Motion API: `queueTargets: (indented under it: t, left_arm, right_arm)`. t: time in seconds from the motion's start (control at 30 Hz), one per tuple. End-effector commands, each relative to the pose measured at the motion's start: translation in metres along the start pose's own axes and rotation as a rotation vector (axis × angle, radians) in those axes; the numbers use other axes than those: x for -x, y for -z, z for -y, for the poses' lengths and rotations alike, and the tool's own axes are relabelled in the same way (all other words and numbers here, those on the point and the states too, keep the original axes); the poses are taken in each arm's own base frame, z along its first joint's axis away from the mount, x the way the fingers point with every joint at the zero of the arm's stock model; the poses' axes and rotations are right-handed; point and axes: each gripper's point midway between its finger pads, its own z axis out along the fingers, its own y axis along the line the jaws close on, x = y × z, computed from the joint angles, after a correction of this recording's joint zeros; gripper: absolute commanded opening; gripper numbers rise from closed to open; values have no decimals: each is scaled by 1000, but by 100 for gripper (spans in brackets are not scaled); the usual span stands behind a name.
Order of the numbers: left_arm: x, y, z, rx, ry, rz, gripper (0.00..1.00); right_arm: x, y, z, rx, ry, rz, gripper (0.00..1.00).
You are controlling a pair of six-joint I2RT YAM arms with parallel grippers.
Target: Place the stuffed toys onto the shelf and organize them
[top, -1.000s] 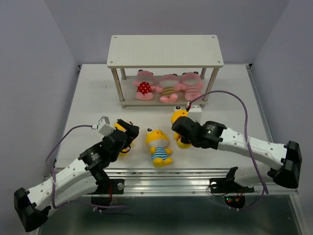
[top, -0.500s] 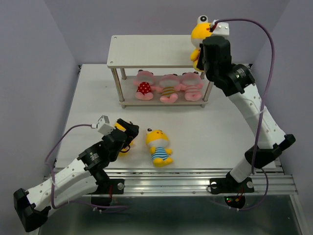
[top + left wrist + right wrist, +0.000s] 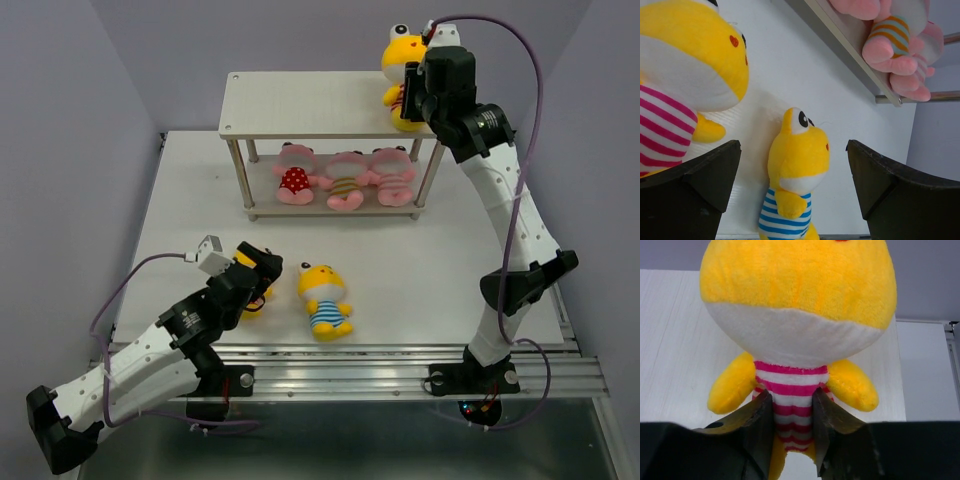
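Right tool [image 3: 792,405] is clamped on the yellow toy [image 3: 797,305] at its striped waist (probably soft, light, squashy) at the shelf [image 3: 300,105] top's right end; left tool [image 3: 792,147] gapes apart over the worktop [image 3: 200,200].

Left wrist view.
- Left gripper [image 3: 793,145]: two dark fingers [image 3: 700,185] at the lower left and lower right corners, spread wide, nothing clamped.
- Yellow toy in blue stripes [image 3: 799,165] at lower centre, lying on the white table [image 3: 790,75], seen in the gap between the fingers and touched by neither.
- Yellow toy in pink stripes [image 3: 685,65] fills the upper left, very close, partly cut off by the frame.
- Shelf board [image 3: 840,47] slants across the upper right.
- Pink toy [image 3: 892,42] in brown-striped shirt lies on that board.
- Thin metal leg [image 3: 935,95] at right edge.
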Motion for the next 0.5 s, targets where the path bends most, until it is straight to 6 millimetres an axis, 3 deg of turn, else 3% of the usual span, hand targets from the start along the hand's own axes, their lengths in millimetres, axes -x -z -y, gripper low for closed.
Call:
queueTargets:
  t: [0.0,0.1,0.33,0.47]
  left_arm:
    - [16,5,10,-14,18,51,99]
    - [16,5,9,-10,20,52,99]
    - [16,5,8,-6,22,55,99]
    - [16,5,7,-5,25,53,99]
  right_arm:
    - [-1,-8,-1,31,-10,-11,47]
    - [-4,-15,0,27,-10,-20,55]
    - [-13,-25,-3,28,-1,-40,61]
    - [-13,-28,-3,17,-13,-40,72]
